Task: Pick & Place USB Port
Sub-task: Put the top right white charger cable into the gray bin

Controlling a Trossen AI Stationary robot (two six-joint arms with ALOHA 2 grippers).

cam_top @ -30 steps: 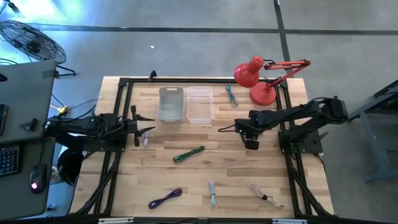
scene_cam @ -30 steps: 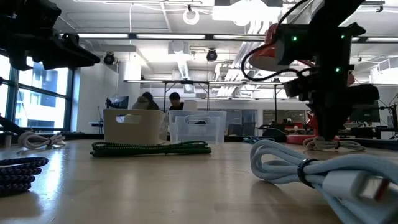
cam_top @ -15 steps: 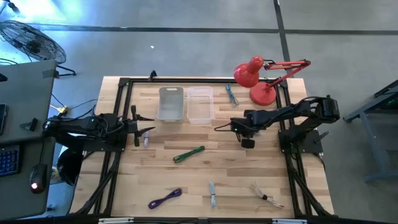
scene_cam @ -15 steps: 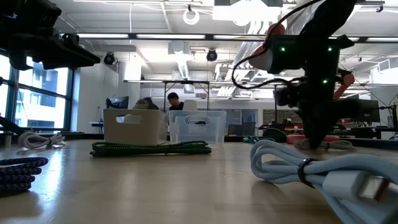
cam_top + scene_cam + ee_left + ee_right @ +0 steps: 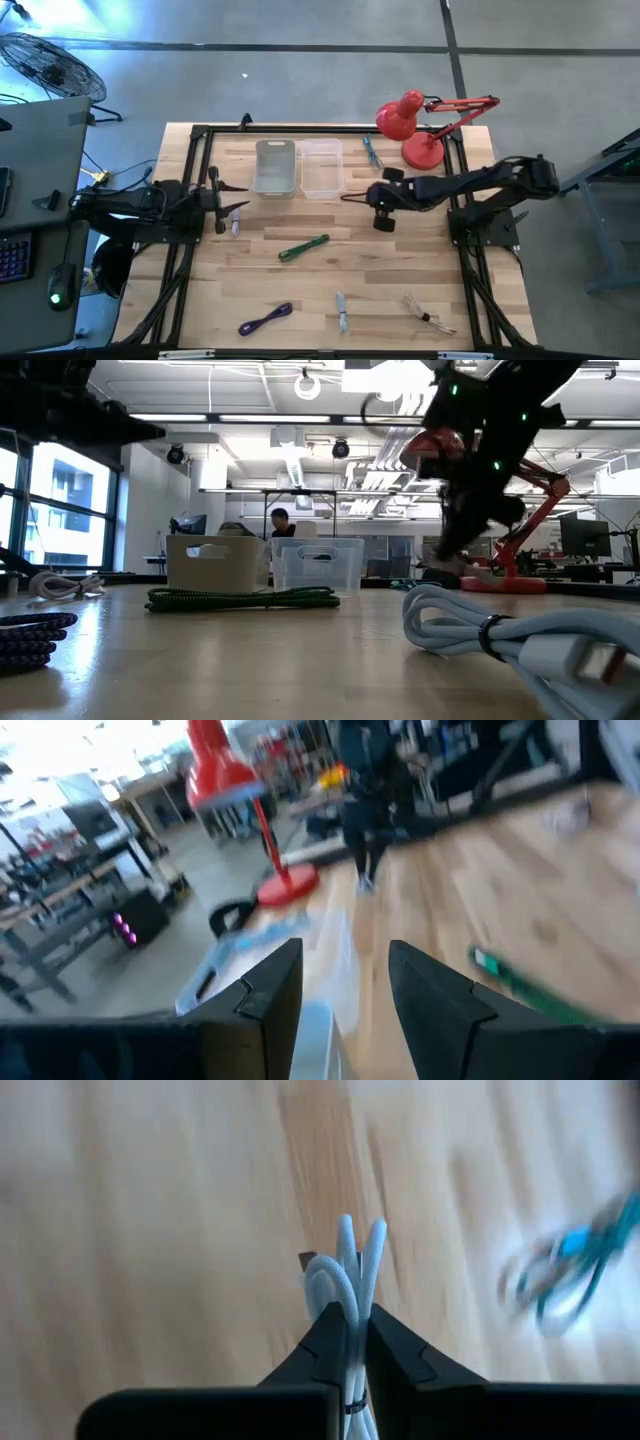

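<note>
My right tool (image 5: 349,1342) clamped on white cable (image 5: 352,1270), near clear bin (image 5: 321,168); left tool (image 5: 345,985) partly open, holding nothing

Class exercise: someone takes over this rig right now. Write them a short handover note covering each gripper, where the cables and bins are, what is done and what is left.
Right gripper: fingers shut on a white cable, held above the table near the clear bin.
Left gripper: open, empty, waiting at the table's left edge.
Grey bin stands beside the clear one.
On the table: green cable, purple cable, teal cable.
Done: white cable grasped.
Left: place it, probably in a bin.
</note>
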